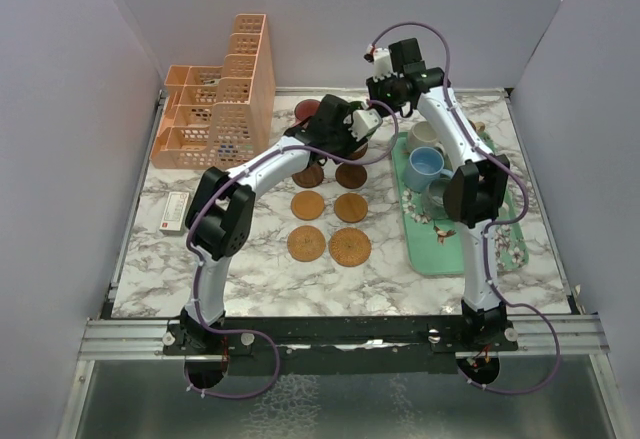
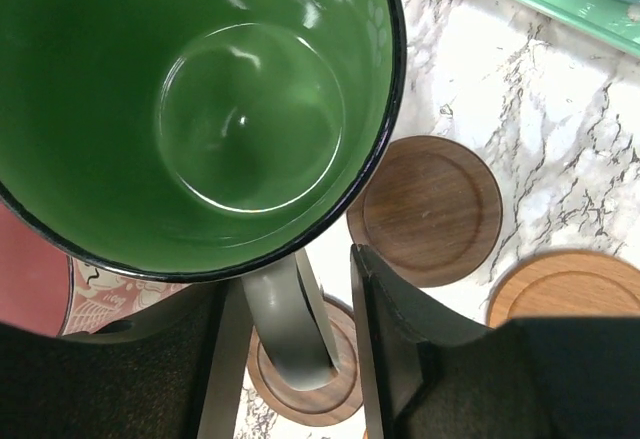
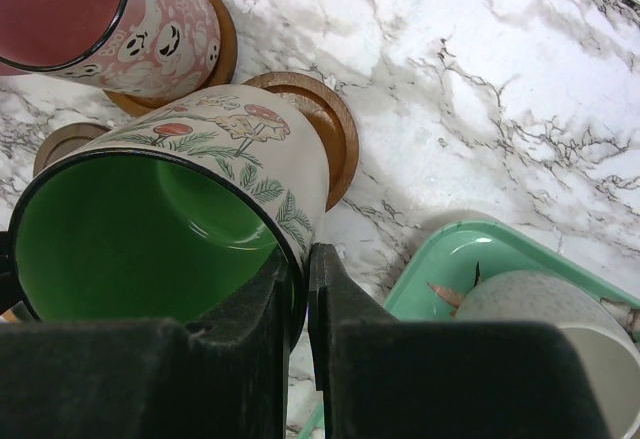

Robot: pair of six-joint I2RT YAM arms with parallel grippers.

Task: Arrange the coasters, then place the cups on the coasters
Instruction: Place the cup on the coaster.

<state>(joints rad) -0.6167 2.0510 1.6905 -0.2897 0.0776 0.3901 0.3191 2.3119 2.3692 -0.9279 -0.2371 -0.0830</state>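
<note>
A green-inside cup with a mushroom pattern hangs tilted over a brown coaster. My right gripper is shut on its rim, one finger inside and one outside. My left gripper is open around the cup's grey handle; a gap shows at the right finger. A red-inside cup stands on a coaster beside it. Several more coasters lie in two columns at mid-table. In the top view both grippers meet over the far end of those columns and hide the green cup.
A mint-green tray on the right holds a cream cup, a blue cup and a grey cup. A peach lattice organiser stands at the back left. A small white box lies at the left.
</note>
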